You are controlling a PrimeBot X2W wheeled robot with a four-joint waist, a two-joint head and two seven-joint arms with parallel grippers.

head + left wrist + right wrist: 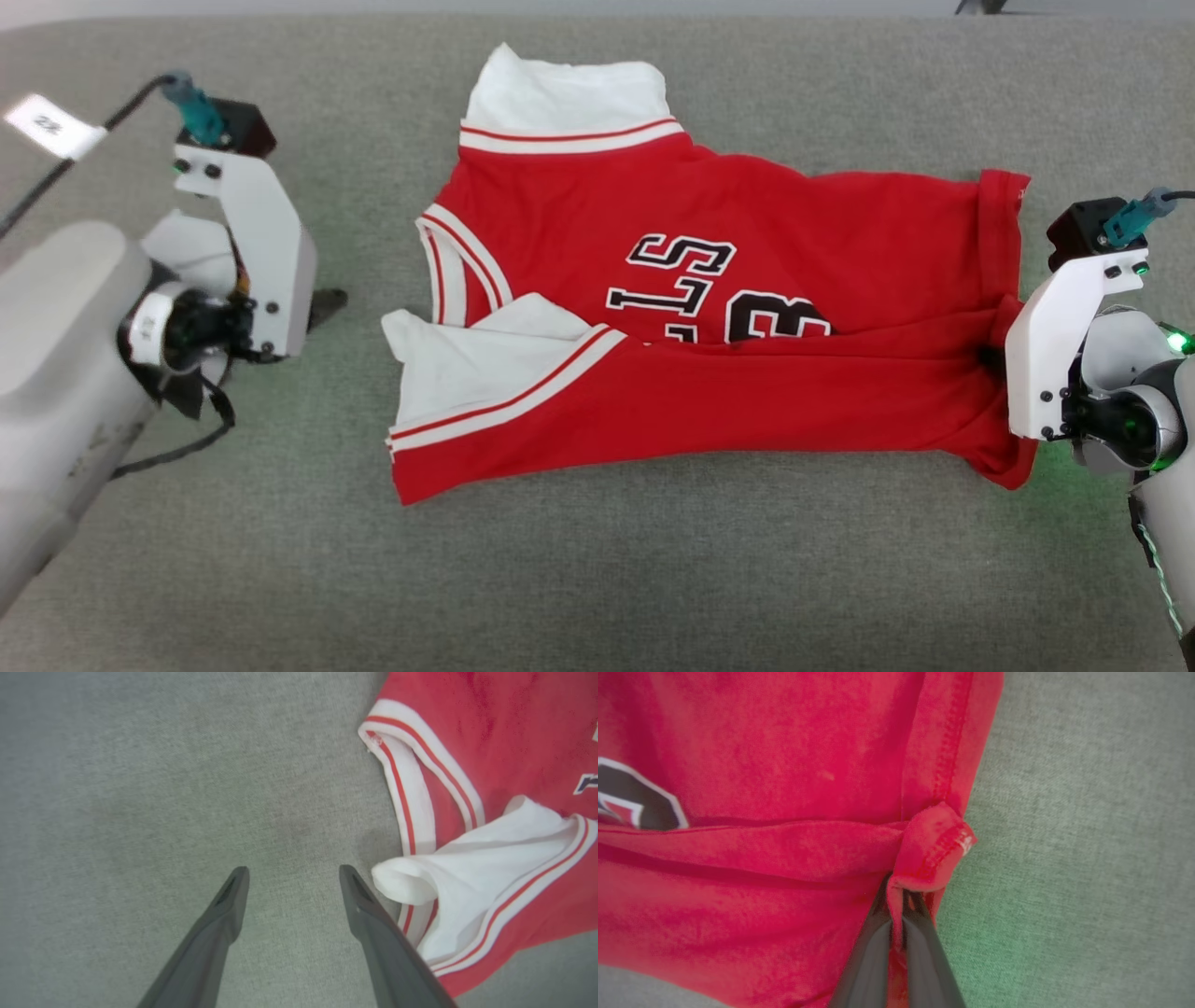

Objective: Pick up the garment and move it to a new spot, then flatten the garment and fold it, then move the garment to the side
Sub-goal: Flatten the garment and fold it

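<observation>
The garment (709, 215) lay spread in the middle of the grey table (597, 579). Its near long edge was already folded up over the lower part of the lettering (686, 275), so we judged the first fold as nearly done. Our left hand (294, 873) stood with its fingers apart, just beside the white sleeve (467, 868), and held nothing. Our right hand (899, 896) was clamped on the red hem (934, 844). The further folds and the move to the side were not yet done.
</observation>
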